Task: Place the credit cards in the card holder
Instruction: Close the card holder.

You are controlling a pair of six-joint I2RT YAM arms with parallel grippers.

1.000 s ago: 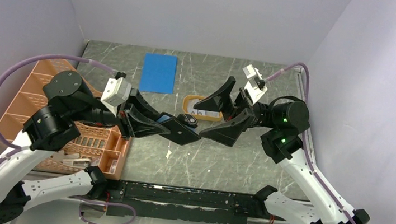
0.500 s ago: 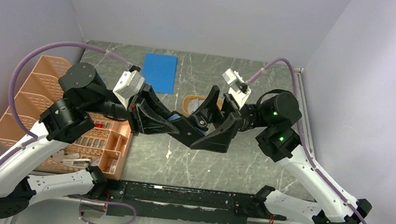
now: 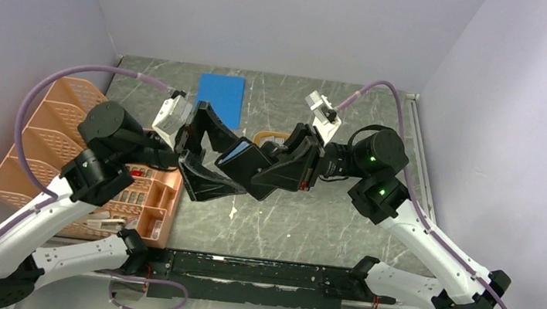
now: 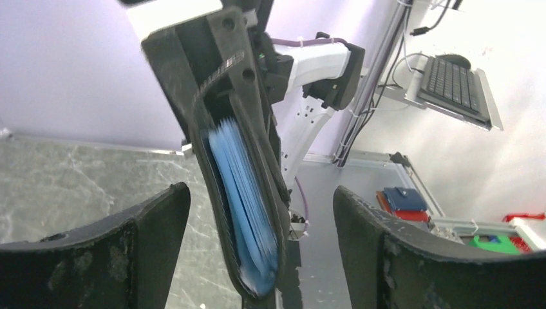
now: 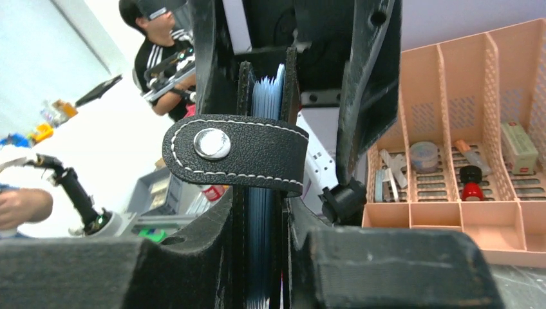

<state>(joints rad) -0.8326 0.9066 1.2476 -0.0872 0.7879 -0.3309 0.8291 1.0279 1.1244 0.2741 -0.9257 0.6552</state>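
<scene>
The card holder (image 3: 242, 152), a black wallet with bluish inner pockets, hangs above the table's middle between both grippers. My right gripper (image 3: 274, 172) is shut on it; in the right wrist view its fingers press both black covers (image 5: 261, 257) below the snap tab (image 5: 235, 151). My left gripper (image 3: 232, 164) is open around the wallet's other end. In the left wrist view the card holder (image 4: 243, 193) stands edge-on between the spread left fingers (image 4: 129, 251), touching neither. The credit cards are hidden from view.
An orange mesh file rack (image 3: 61, 146) with small items stands at the left edge, also in the right wrist view (image 5: 463, 129). A blue flat sheet (image 3: 220, 96) lies at the back. An orange oval tray (image 3: 262, 135) shows partly behind the grippers.
My left gripper has opened and let go of the card holder. The right gripper moved in leftward and shut on it. The wallet has tilted and risen slightly.
</scene>
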